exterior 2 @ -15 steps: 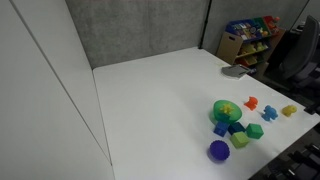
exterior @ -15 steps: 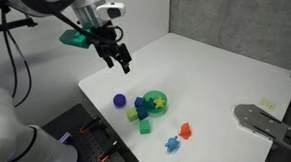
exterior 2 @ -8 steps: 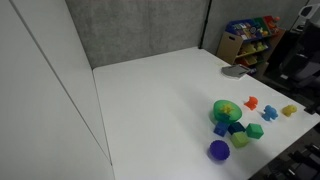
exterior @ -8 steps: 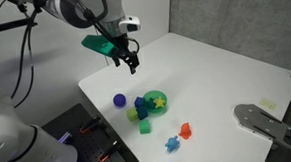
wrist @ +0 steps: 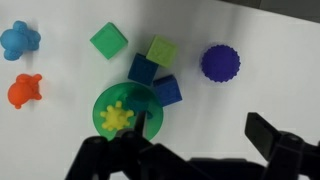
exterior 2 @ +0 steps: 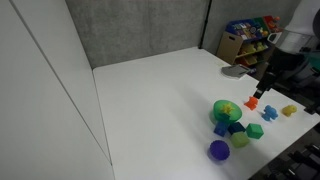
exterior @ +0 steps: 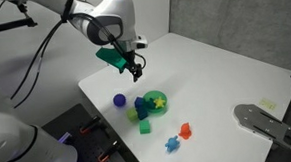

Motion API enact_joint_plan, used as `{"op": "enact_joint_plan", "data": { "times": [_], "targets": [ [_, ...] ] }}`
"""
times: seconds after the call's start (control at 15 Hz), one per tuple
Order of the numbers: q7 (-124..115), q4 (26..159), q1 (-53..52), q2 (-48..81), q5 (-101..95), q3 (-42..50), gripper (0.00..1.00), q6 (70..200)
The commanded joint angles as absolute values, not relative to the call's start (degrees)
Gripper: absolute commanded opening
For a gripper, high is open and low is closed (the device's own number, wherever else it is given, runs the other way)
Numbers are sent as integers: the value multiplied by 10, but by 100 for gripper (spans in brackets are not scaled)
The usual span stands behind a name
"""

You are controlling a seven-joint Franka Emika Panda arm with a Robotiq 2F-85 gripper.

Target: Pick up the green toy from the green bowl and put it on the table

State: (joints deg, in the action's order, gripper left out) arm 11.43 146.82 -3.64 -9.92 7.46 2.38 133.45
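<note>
Pincer nearer green bowl, seemingly spread

Room's pretty plain from where I'm driving this thing. A grey textured wall runs behind the white table in both exterior views. In an exterior view a smooth white panel stands right along one long side of the tabletop. Past the far corner there's a low wooden shelf stuffed with colourful bins. There's something dark just beside it, but I can't tell what. Low down next to the table in an exterior view sits some dark gear with small red and blue lights glowing. The light is soft and even, with only faint shadows on the tabletop.
</note>
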Motion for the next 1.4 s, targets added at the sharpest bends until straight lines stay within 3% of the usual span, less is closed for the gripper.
{"op": "enact_joint_plan", "data": {
  "times": [0.0, 1.33],
  "targets": [
    [130, 1447, -33, -41, 105, 22, 100, 1352],
    [110, 1400, 21, 149, 107, -2, 100, 1502]
  ]
}}
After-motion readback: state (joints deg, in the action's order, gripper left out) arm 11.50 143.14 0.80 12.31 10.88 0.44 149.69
